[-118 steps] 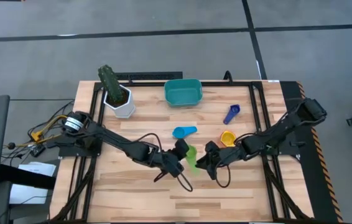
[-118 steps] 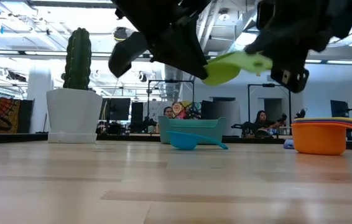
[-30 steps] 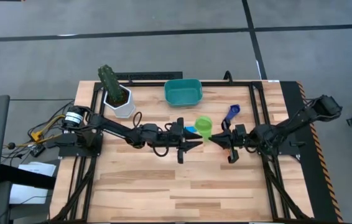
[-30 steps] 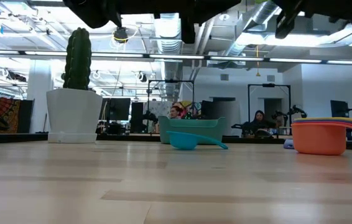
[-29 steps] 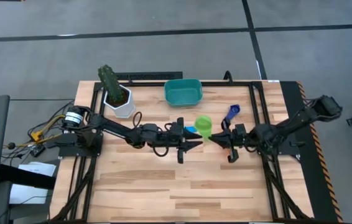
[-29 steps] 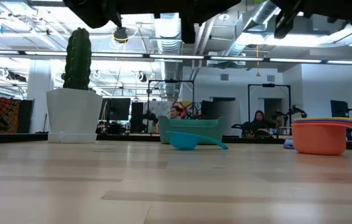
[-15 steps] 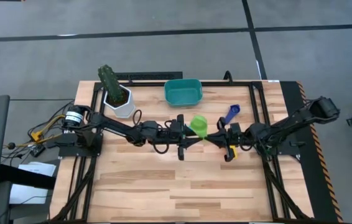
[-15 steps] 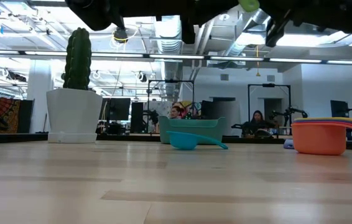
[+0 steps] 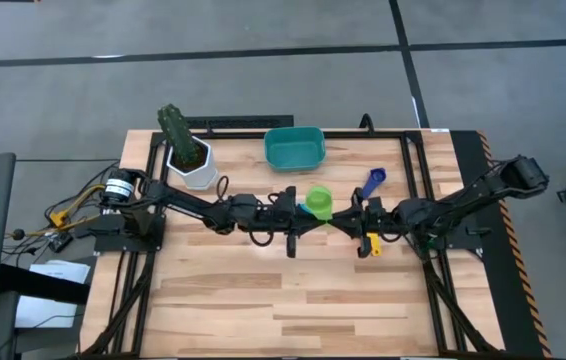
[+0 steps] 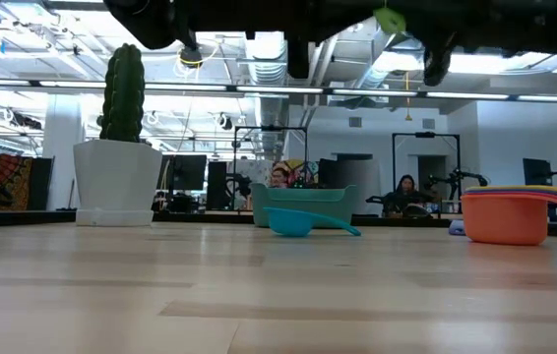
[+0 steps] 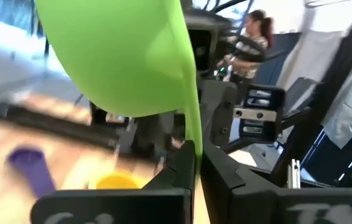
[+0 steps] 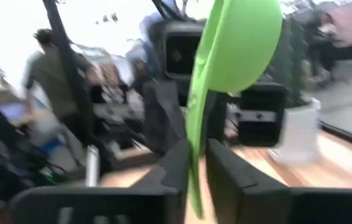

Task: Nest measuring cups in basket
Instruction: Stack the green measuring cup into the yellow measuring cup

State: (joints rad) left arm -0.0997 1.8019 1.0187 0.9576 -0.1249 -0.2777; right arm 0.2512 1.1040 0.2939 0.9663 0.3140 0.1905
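- your green measuring cup [image 9: 319,199] hangs above mid-surface, bowl sideways, thin handle edge-on.
- your left gripper [image 9: 303,218] is clamped on its handle; right gripper [image 9: 347,219] is slightly parted around it.
- teal basket [image 9: 294,148] sits beyond; light-blue cup [image 10: 292,223], orange cup [image 10: 504,217] nearby.

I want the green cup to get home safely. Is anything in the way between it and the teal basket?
Nothing visible blocks it. The green cup hangs in the air between both grippers, and only bare table lies between it and the basket.
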